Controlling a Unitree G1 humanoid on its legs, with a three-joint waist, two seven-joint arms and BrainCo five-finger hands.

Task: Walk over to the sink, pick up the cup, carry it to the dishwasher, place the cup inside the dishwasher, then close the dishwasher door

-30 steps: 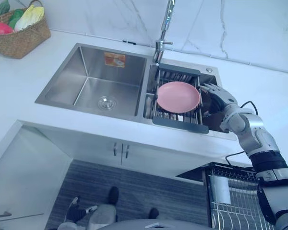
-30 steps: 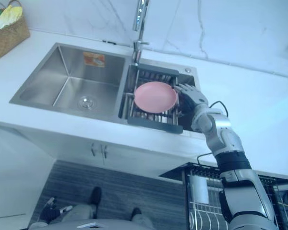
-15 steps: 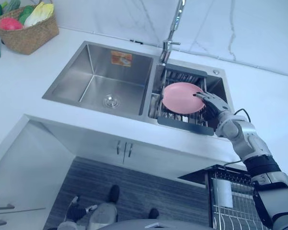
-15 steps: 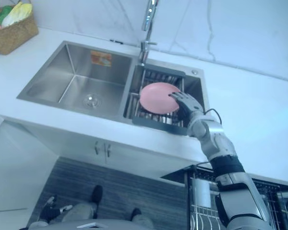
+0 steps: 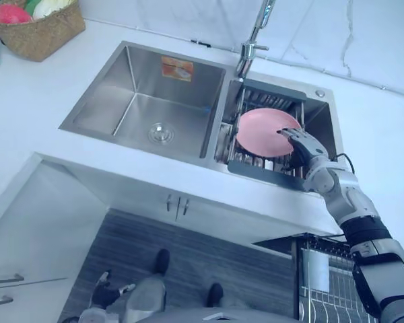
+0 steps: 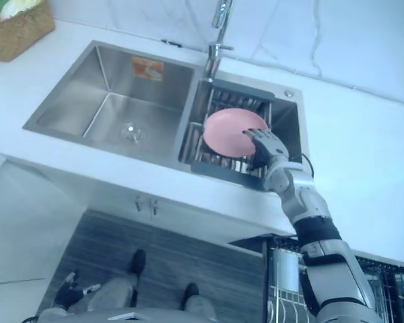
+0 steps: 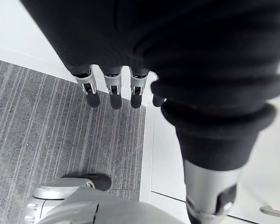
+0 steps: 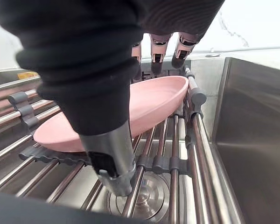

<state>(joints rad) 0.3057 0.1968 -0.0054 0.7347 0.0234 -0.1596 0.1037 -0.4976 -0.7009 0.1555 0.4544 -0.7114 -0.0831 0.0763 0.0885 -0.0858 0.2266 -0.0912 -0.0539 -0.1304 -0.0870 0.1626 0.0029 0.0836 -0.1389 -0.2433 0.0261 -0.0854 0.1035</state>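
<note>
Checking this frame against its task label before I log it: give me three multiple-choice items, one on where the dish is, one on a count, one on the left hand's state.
1. Where does the pink dish lie?
A. in the dishwasher
B. on the rack over the small basin
C. on the counter by the basket

2. How many basins has the sink?
A. two
B. one
C. three

3. What is the state of the left hand?
A. shut on a cup
B. shut on a cloth
C. open, holding nothing

Answers: 1 B, the dish rests on the rack's bars, with the right hand over its edge. 2 A, a large basin sits beside the small one. 3 C, its fingers hang straight above the floor.
</note>
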